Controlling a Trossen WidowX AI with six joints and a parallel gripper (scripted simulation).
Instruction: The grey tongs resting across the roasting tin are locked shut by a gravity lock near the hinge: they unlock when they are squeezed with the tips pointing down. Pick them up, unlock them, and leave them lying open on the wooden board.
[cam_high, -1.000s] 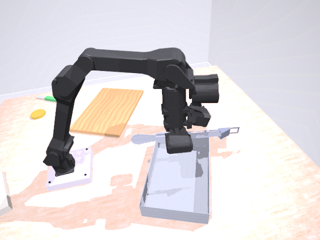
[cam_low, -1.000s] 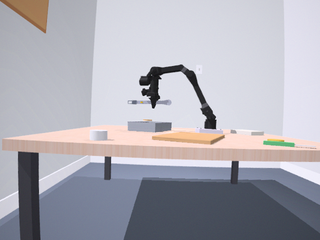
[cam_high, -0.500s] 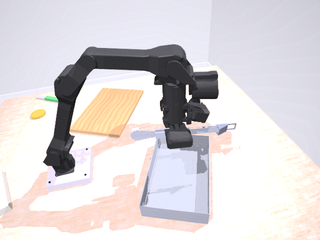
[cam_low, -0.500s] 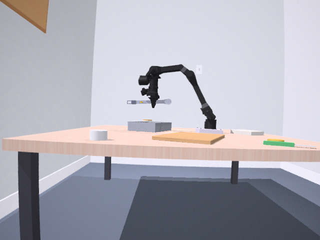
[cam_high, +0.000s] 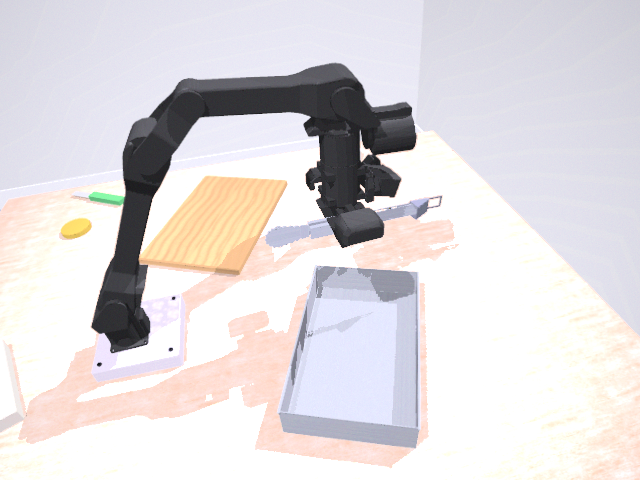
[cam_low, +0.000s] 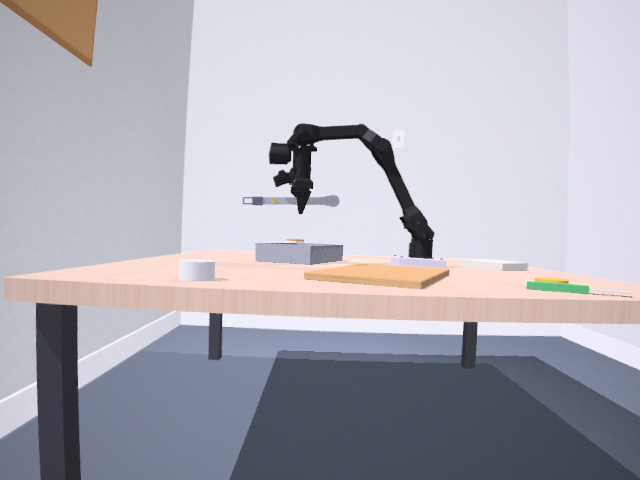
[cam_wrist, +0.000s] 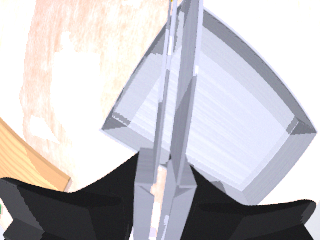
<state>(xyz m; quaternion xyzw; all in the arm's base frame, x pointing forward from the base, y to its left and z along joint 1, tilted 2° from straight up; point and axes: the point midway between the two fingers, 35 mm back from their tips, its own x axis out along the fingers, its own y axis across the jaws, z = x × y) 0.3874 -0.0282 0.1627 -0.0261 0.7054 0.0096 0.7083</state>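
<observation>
My gripper (cam_high: 345, 231) (cam_low: 301, 209) (cam_wrist: 157, 158) points down and is shut on the grey tongs (cam_high: 289, 235) (cam_low: 326, 200) (cam_wrist: 186, 100), around their middle. The tongs hang about level, well above the table. Their scalloped tips point toward the arm's base side, and the hinge end with its wire loop points away from it. The two arms lie close together. The grey roasting tin (cam_high: 351, 431) (cam_low: 284, 253) (cam_wrist: 280, 175) stands below, in front of the gripper in the top view. The wooden board (cam_high: 217, 222) (cam_low: 377, 274) (cam_wrist: 30, 162) lies flat to the left there, with nothing on it.
A green-handled knife (cam_high: 106, 198) (cam_low: 557, 287) and a yellow disc (cam_high: 75, 228) (cam_low: 551, 280) lie beyond the board. A white cylinder (cam_low: 196, 270) stands near the table edge in the exterior view. A pale slab (cam_high: 7, 387) (cam_low: 494, 265) lies past the arm's base.
</observation>
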